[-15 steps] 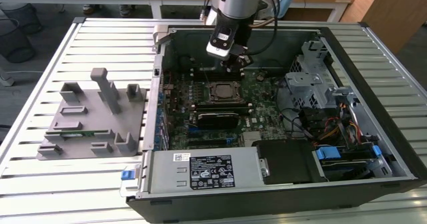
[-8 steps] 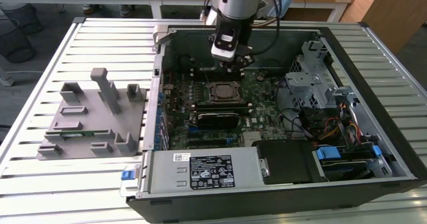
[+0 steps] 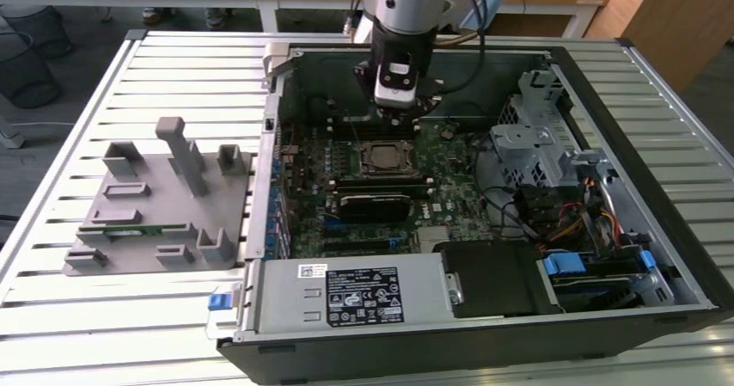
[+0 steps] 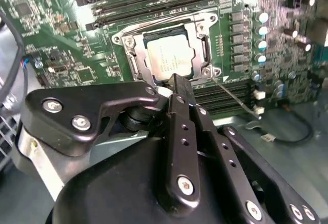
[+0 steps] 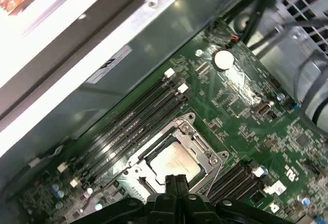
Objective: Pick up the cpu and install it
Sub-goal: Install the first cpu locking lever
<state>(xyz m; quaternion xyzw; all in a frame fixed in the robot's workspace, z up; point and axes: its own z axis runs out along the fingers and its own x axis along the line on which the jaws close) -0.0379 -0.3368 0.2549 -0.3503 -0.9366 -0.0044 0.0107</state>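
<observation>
In the metal-framed socket [image 4: 134, 55] near the middle of the green motherboard [image 4: 61, 65], the small flat square silver-topped cpu [image 4: 169, 55] already sits seated, so the placing looks done, while the black gripper [image 5: 177, 178] hangs over its edge, fingers [image 5: 171, 185] closed together on nothing

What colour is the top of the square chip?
Shiny silver-white. The cpu shows best in the second wrist view.

Edge of cpu [image 5: 174, 162] behind end effector [image 5: 176, 181]
</observation>
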